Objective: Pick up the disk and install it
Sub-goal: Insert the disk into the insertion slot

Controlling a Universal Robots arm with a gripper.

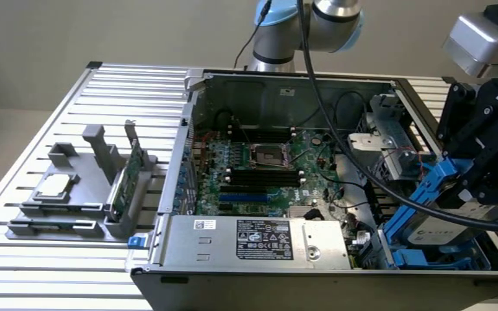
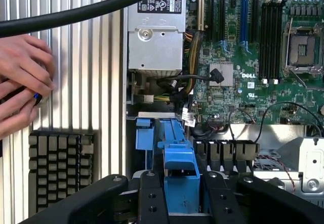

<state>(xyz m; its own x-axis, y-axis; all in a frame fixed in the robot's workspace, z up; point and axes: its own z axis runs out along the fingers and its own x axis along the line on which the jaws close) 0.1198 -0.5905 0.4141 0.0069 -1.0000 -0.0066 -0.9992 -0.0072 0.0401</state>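
The open computer case [image 1: 318,277] holds one motherboard [image 1: 258,172], one power supply [image 1: 258,240] and loose cables. One disk [image 1: 435,227] hangs tilted in its corner at the exterior view's right, close against the wall, with the gripper [image 2: 185,201] pinching its blue frame. Outside, a grey stand [image 1: 67,210] holds one chip [image 1: 54,186] and one green card [image 1: 124,181] — slatted table lies bare around it.

We look down at a slant on the whole open computer case [image 1: 318,280] and table [image 1: 24,259] from middling range. Our wrist view peers closely past the fingers [image 2: 152,198] into it. Both share the motherboard [image 1: 258,172], power supply [image 1: 258,238] and disk [image 1: 435,223].
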